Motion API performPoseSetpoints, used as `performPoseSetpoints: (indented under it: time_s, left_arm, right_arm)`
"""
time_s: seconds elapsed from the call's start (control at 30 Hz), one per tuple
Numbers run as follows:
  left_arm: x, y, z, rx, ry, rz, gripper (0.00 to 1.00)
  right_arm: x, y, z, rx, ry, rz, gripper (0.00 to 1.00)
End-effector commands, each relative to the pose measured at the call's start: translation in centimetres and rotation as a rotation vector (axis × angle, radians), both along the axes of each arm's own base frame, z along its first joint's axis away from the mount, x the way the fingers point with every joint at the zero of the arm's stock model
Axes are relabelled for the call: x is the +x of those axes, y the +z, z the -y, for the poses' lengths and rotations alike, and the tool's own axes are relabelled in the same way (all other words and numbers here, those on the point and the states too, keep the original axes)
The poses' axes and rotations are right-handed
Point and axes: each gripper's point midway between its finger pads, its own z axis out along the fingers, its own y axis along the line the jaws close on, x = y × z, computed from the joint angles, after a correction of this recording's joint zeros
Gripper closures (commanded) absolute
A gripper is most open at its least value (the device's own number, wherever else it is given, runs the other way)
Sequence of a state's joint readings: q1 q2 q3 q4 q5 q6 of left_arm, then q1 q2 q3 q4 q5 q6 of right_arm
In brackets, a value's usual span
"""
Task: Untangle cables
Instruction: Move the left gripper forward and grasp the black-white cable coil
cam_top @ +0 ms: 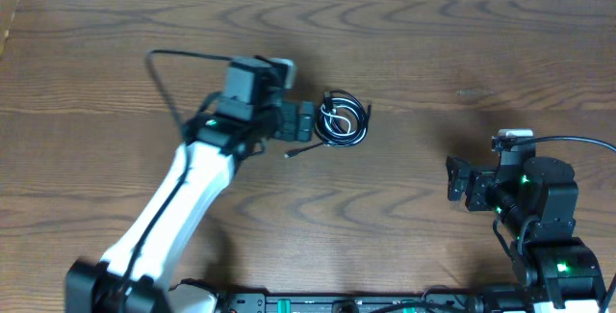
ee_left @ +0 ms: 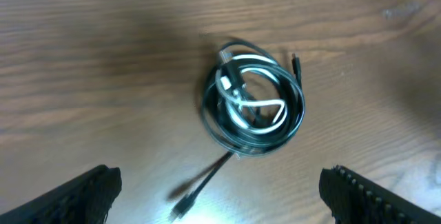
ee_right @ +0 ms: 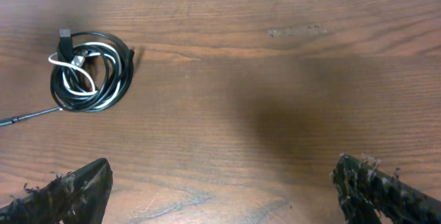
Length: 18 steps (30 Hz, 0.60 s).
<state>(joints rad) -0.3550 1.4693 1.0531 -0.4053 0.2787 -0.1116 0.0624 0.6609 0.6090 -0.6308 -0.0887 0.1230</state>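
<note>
Cables (cam_top: 342, 120) lay coiled mid-frame on the counter (cam_top: 433, 43). Left fingers (ee_left: 83, 193) hung spread just beside them, likely lining up a grab. Right fingers (ee_right: 386, 189) sat spread, empty, lower right.

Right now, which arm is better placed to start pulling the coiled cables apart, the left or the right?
Left, I think. The left end effector is open, right beside the cables, which sit centred in its wrist view. The right end effector, also open, is much farther from them.

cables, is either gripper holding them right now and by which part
Nothing is held. The left gripper and right gripper are both open, and the cables lie coiled on the table, untouched.
</note>
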Motion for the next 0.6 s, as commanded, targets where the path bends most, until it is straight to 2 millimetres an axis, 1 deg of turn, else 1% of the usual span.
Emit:
performPoseSetpoints:
  time_s: [0.0, 0.17, 0.23, 0.33, 0.43, 0.57]
  left_arm:
    - [0.8, -2.1, 1.7, 0.0, -0.012, -0.029, 0.03]
    - [1.4, -6.3, 2.5, -0.005, 0.037, -0.128, 0.03]
    - [1.7, -7.5, 2.6, -0.016, 0.068, -0.157, 0.03]
    - [2.3, -8.9, 3.0, -0.032, 0.098, -0.178, 0.03]
    - [2.7, -9.7, 3.7, -0.055, 0.117, -0.186, 0.04]
    - [2.6, -10.4, 4.7, -0.06, 0.108, -0.187, 0.2]
  right_arm:
    - [0.2, 0.9, 0.1, 0.003, -0.012, 0.021, 0.01]
    - [0.2, 0.9, 0.1, 0.003, -0.012, 0.019, 0.01]
    - [0.2, 0.9, 0.1, 0.003, -0.012, 0.019, 0.01]
    - [0.2, 0.9, 0.1, 0.003, -0.012, 0.019, 0.01]
    - [0.2, 0.9, 0.1, 0.003, -0.012, 0.019, 0.01]
    - [0.2, 0.9, 0.1, 0.003, -0.012, 0.019, 0.01]
